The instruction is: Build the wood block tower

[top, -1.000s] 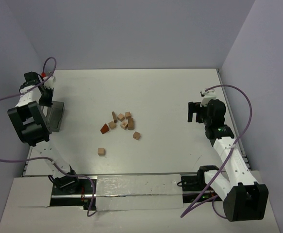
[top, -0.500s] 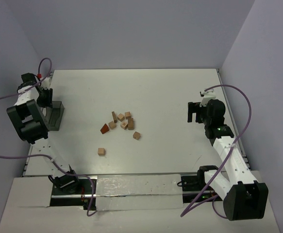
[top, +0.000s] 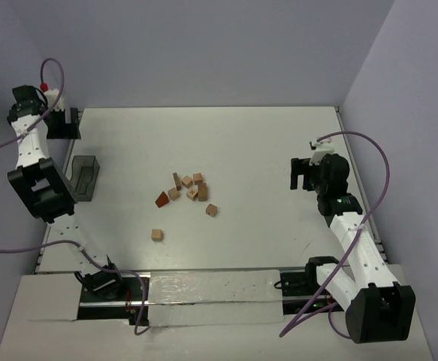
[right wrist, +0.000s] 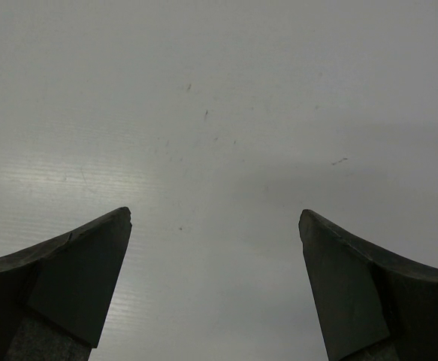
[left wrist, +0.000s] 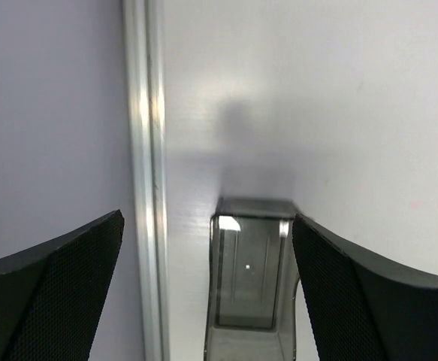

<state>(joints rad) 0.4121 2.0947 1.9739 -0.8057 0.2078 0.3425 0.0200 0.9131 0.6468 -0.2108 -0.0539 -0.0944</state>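
Several light-tan wooden cubes (top: 190,187) lie loose in a cluster at the table's middle, with a reddish-brown wedge (top: 161,199) at the cluster's left. One cube (top: 212,210) sits just right of the cluster and another (top: 156,235) lies nearer the arms. My left gripper (top: 62,125) is raised at the far left corner, open and empty. In the left wrist view, the left gripper (left wrist: 207,218) looks down on the dark bin (left wrist: 250,280). My right gripper (top: 300,174) hovers at the right, far from the blocks. The right wrist view shows the right gripper (right wrist: 215,213) open over bare table.
A dark translucent plastic bin (top: 83,178) lies empty by the table's left edge, below the left gripper. An aluminium rail (left wrist: 145,188) marks that edge, with the wall just beyond it. Purple cables loop off both arms.
My left gripper has opened, let go of the bin and lifted away toward the far left corner. The bin ended a little further left. The right arm and blocks have not moved.
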